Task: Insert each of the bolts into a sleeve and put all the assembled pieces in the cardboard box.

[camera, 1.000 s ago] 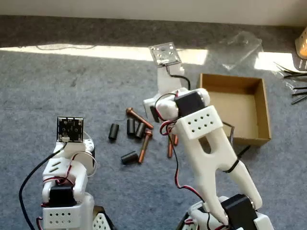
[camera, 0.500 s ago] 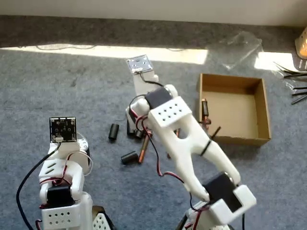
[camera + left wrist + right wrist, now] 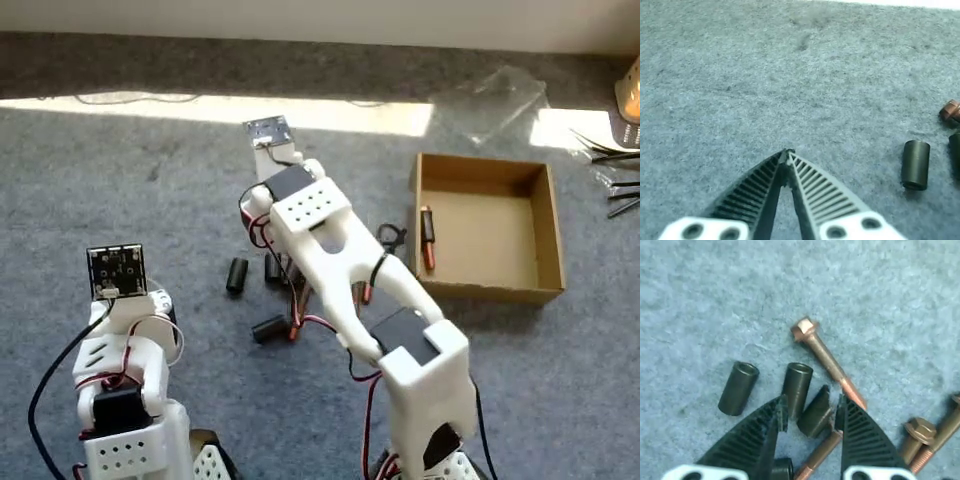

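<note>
Right wrist view, nearest first: right gripper [image 3: 811, 409], fingers spread, nothing held, straddling a tilted sleeve [image 3: 816, 419]. One fingertip to either side of that sleeve; contact not certain. Long axis of it slanted across the gap, square to neither jaw. Beneath it, a copper bolt [image 3: 818, 456], shank running back toward the gripper's base. Just beyond one fingertip, a second sleeve [image 3: 797, 387], open end facing away; beside that, apart, a third sleeve [image 3: 738, 388]. Farther out, a long bolt [image 3: 829, 362], hex head away from the gripper, tip close to the other fingertip. Off to one side, two more bolts [image 3: 927, 432], lying close together.

Left wrist view: left gripper [image 3: 786, 156], clenched tip to tip, empty, above bare grey carpet [image 3: 740, 75]. A sleeve [image 3: 915, 164] well off to one side, lying flat.

High view: left arm [image 3: 125, 370] drawn back, well apart from the loose parts; right arm [image 3: 330, 240] stretched over them, by far the nearer. Farthest, on the right arm's side: cardboard box [image 3: 487, 292], one assembled piece [image 3: 427, 238] inside, along the wall nearest the loose parts.

Likely step: pickup of the tilted sleeve. Risk on closing: slanted axis, second sleeve and bolt tip crowding the fingertips, so a neighbour pinched or the sleeve twisted out.
</note>
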You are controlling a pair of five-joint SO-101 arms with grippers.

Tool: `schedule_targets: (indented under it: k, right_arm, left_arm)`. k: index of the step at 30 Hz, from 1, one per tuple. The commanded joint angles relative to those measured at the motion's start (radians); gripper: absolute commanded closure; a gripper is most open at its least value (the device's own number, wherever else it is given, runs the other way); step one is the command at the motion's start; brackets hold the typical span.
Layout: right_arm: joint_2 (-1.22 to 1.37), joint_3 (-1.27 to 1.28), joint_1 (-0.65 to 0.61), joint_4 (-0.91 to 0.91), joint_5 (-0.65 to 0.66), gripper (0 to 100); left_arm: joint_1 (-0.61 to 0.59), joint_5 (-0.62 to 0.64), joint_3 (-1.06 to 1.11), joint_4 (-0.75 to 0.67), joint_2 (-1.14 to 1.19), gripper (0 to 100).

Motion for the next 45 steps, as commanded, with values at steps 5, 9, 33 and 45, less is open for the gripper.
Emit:
schedule_targets:
  k: [5,9,33,45]
  right_arm:
    - [0.077,-0.114,-0.035,-0.002,0.072,86.1]
    - [0.119,-0.145,-0.027,-0.002,0.106,86.1]
    - [0.143,-0.128,-0.045,-0.004,0.058,86.1]
    - [0.200,-0.094,-0.065,-0.012,0.040,86.1]
  left_arm:
    - [-0.013,-0.005,-0.033,-0.020,-0.016,100]
    - [-0.013,-0.005,-0.033,-0.020,-0.016,100]
    - [-0.013,-0.005,-0.033,-0.021,-0.016,100]
    - [-0.013,-0.005,-0.030,-0.021,-0.016,100]
